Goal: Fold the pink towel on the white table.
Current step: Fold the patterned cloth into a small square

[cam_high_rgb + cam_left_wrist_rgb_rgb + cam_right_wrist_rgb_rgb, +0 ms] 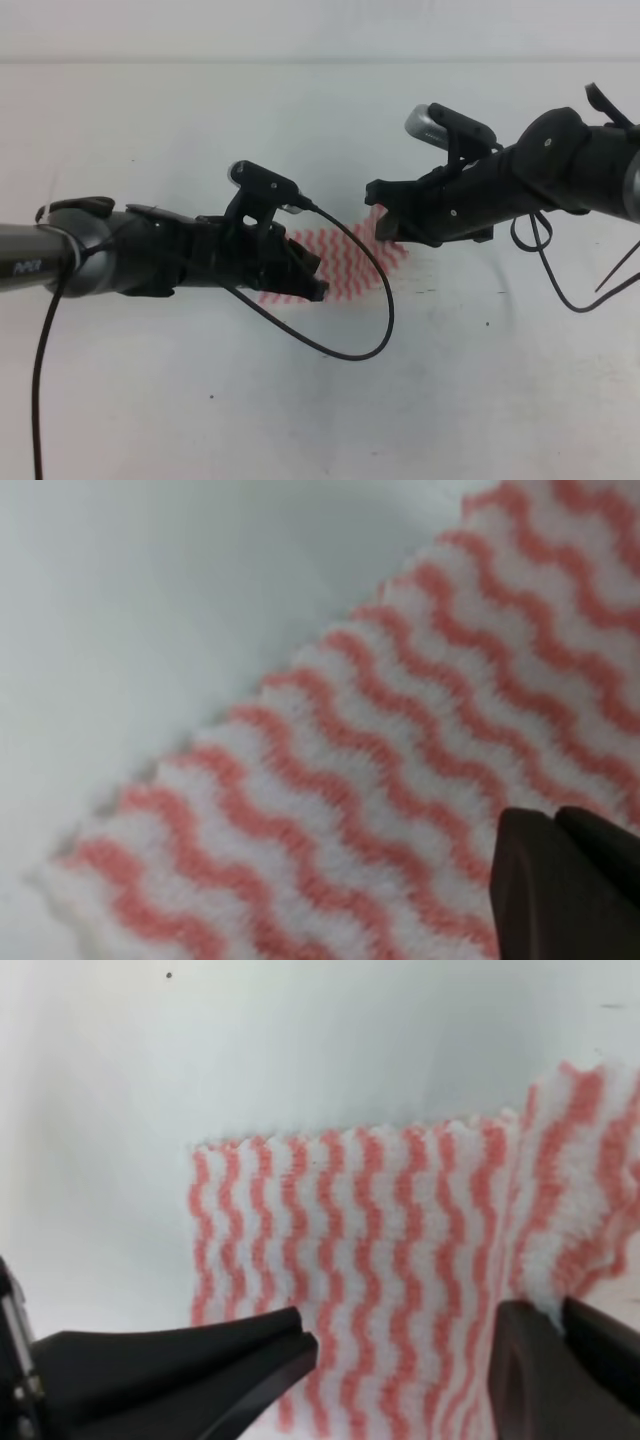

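Pink towel [345, 265] lies mid-worktop [480, 400], bare white all around. Right hand [400, 1355] closed on its raised edge; left hand's [315, 285] fingertips close together.

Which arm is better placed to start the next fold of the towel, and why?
Probably the right. The right gripper has its jaws closed on the towel's raised edge. The left gripper shows both fingertips close together over flat cloth.

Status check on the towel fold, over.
Right gripper closed, fingers pinching a raised fold of the pink towel. Left gripper over the towel's near edge, fingertips close together. White table, nothing blocking.
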Robot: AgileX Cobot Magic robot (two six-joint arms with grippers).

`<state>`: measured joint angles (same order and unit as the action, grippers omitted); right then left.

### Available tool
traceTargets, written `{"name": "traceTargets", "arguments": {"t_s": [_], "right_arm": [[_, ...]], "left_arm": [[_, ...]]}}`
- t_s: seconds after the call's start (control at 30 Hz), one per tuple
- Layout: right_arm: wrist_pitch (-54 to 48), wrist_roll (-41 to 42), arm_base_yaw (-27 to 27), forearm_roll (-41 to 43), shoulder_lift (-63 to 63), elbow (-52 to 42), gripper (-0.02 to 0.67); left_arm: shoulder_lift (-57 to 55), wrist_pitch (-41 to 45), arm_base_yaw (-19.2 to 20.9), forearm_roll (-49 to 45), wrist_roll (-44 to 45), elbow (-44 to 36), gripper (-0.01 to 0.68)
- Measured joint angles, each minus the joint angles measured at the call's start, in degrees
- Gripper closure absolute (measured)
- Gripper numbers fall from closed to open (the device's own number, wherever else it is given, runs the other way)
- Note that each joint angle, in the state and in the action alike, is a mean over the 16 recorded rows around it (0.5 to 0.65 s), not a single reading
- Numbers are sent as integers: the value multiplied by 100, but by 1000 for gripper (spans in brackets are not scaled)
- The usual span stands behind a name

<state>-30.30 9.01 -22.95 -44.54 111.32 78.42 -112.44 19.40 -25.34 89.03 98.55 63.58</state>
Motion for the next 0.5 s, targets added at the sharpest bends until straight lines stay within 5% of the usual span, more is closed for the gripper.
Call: {"name": "traceTargets", "arguments": {"t_s": [0.5], "right_arm": [[-1, 1, -5, 28, 3, -1, 665]], "left_arm": [[287, -180, 119, -848, -882, -73, 678]]}}
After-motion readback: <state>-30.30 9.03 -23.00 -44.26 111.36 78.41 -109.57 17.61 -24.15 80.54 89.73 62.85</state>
